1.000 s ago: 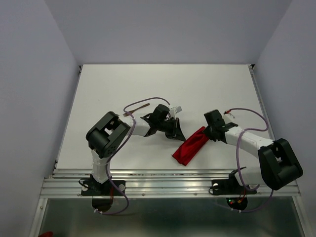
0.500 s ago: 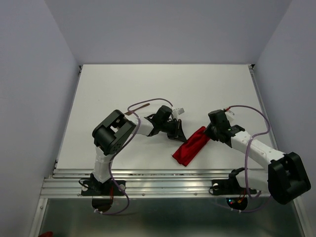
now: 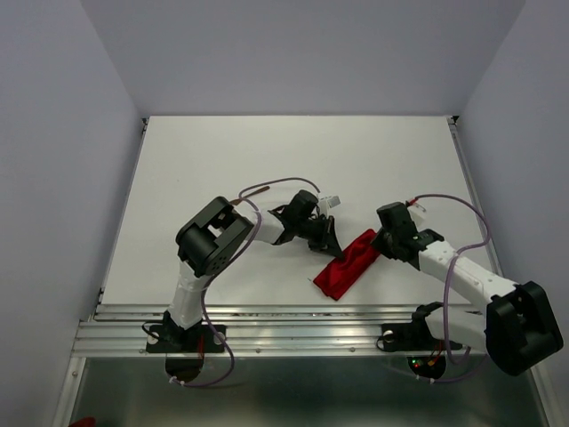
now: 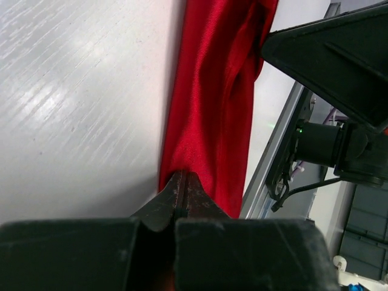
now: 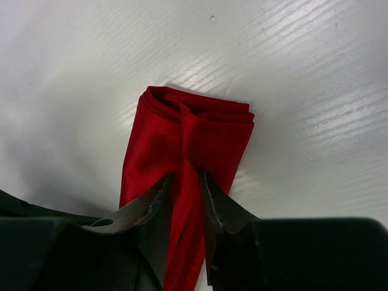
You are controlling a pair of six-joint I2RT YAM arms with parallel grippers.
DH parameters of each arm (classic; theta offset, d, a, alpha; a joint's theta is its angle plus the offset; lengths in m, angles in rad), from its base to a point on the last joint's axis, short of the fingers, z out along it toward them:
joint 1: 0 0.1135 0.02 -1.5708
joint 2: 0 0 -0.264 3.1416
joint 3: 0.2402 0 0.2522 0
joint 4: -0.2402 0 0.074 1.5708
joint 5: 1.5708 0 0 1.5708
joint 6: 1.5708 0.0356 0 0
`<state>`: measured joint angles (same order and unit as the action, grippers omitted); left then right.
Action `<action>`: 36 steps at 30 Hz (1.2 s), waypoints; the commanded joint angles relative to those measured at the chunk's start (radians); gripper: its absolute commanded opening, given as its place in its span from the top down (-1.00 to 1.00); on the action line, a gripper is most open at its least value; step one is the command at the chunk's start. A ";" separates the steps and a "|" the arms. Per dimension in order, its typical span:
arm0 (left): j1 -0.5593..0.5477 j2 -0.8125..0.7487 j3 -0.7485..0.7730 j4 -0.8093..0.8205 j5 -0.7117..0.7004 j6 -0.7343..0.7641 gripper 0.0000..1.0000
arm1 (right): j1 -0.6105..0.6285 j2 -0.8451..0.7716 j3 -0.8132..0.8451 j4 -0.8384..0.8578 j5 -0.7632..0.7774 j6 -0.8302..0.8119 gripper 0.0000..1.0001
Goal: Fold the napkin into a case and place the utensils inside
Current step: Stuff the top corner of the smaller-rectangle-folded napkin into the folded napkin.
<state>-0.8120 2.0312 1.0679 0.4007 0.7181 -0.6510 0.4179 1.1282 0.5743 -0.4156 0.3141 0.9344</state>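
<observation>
The red case is laid on the bench between the hands; the left hand is shut at its edge; the right hand is held narrow around a fold, which could be snagged and pulled open when lifted.

I watched a flat white matte worktop, boxed in at the back and on both sides by plain pale lavender walls. A ribbed aluminium rail ran along its near edge. Past that edge, the left wrist view showed stacked grey-blue plastic bins, blurred.
</observation>
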 commanded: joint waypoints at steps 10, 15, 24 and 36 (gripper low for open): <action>-0.018 -0.048 0.108 -0.052 0.021 0.048 1.00 | -0.042 -0.042 0.038 -0.055 0.115 -0.038 0.51; -0.018 -0.046 0.191 -0.097 0.009 0.059 1.00 | -0.064 0.021 0.097 -0.077 0.114 -0.104 0.46; -0.019 0.125 0.394 -0.128 -0.006 0.028 1.00 | -0.064 0.070 0.151 -0.080 0.091 -0.155 0.44; -0.062 0.257 0.572 -0.230 -0.063 0.062 1.00 | -0.064 0.119 0.128 -0.068 0.046 -0.201 0.38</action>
<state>-0.8516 2.2906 1.5513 0.2039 0.6575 -0.6235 0.3592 1.2510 0.6956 -0.4881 0.3580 0.7582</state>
